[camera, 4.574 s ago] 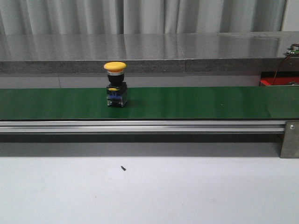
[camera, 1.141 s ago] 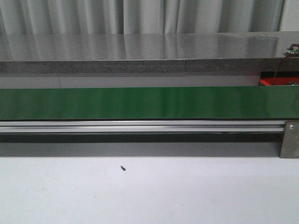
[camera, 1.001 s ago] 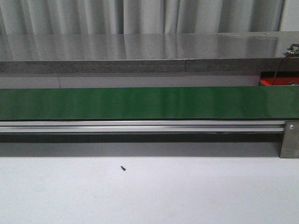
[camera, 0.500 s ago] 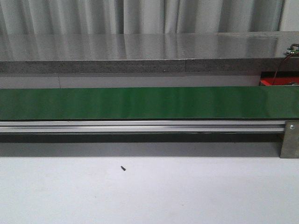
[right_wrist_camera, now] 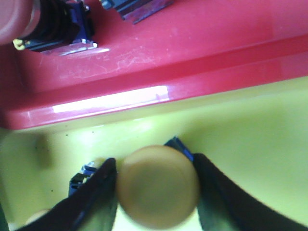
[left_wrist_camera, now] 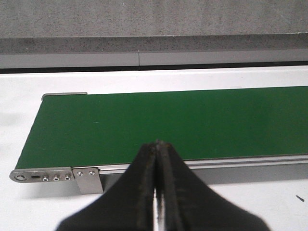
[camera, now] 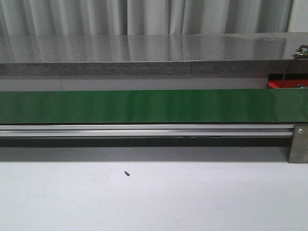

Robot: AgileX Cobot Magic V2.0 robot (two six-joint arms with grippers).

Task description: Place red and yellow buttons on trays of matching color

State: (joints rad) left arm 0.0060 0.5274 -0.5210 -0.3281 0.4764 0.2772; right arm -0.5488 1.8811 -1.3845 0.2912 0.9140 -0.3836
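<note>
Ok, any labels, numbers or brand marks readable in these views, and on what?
None readable. The green conveyor belt, its metal rail, the red tray and yellow tray show no print. The yellow button between the right gripper's fingers is blurred and plain.

Left hand (left_wrist_camera: 157, 183) closed — over bare green belt (left_wrist_camera: 159, 125)

Two black fingers tapering to narrow tips are being shown on the left gripper (left_wrist_camera: 157, 144), their inner edges lined by a thin pale strip. The right gripper (right_wrist_camera: 156, 185) is being seen as two dark, blurred fingers (right_wrist_camera: 96, 197) with broad, rounded outlines.
</note>
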